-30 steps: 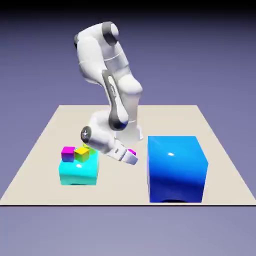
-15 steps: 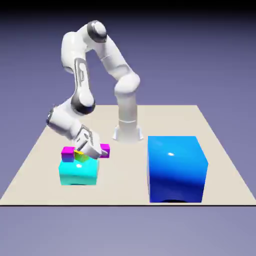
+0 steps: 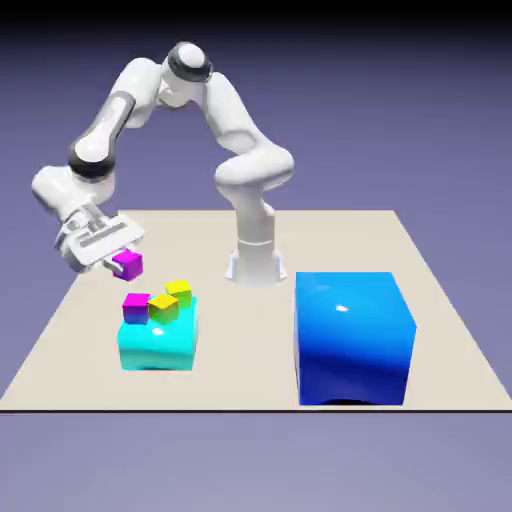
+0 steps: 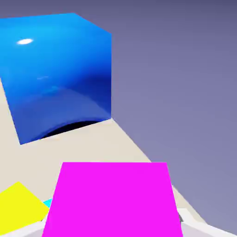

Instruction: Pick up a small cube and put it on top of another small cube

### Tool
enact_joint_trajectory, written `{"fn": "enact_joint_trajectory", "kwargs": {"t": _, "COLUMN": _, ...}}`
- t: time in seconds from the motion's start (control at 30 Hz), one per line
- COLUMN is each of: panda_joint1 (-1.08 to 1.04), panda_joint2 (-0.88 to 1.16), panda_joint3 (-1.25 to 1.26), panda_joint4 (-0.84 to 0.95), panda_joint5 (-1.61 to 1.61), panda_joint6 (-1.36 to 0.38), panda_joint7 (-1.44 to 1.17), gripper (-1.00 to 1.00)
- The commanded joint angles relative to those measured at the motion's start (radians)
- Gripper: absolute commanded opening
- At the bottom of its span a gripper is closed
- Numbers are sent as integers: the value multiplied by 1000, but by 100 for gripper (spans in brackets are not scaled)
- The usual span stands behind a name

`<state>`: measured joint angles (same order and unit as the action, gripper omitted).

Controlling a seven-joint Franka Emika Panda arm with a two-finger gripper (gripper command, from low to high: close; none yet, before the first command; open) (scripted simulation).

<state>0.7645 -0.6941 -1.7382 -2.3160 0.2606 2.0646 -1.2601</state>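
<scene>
My gripper (image 3: 122, 256) is shut on a small magenta cube (image 3: 127, 264), held in the air above and to the exterior view's left of the cyan block (image 3: 157, 340). The second small magenta cube (image 3: 136, 305) rests on that block's top, at its left corner. In the hand view the held magenta cube (image 4: 113, 199) fills the bottom middle and hides my fingertips.
Two tiny yellow cubes (image 3: 163, 307) (image 3: 179, 292) sit on the cyan block beside the magenta one; a yellow cube (image 4: 18, 206) shows at the hand view's lower left. A large blue block (image 3: 353, 338) (image 4: 58, 74) stands on the beige table (image 3: 250, 350) at the exterior view's right.
The arm has swung to the exterior view's left and risen, carrying the magenta cube from beside the cyan block's right to above its left side.
</scene>
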Motion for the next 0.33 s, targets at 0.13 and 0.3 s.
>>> {"fn": "enact_joint_trajectory", "kwargs": {"t": 0.13, "panda_joint1": 128, "panda_joint2": -50, "panda_joint3": -90, "panda_joint4": -74, "panda_joint5": -5, "panda_joint6": 168, "panda_joint7": -21, "gripper": 100}}
{"fn": "enact_joint_trajectory", "kwargs": {"t": 0.3, "panda_joint1": 0, "panda_joint2": 0, "panda_joint3": 0, "panda_joint4": 0, "panda_joint5": 2, "panda_joint6": 1, "panda_joint7": -1, "gripper": 100}}
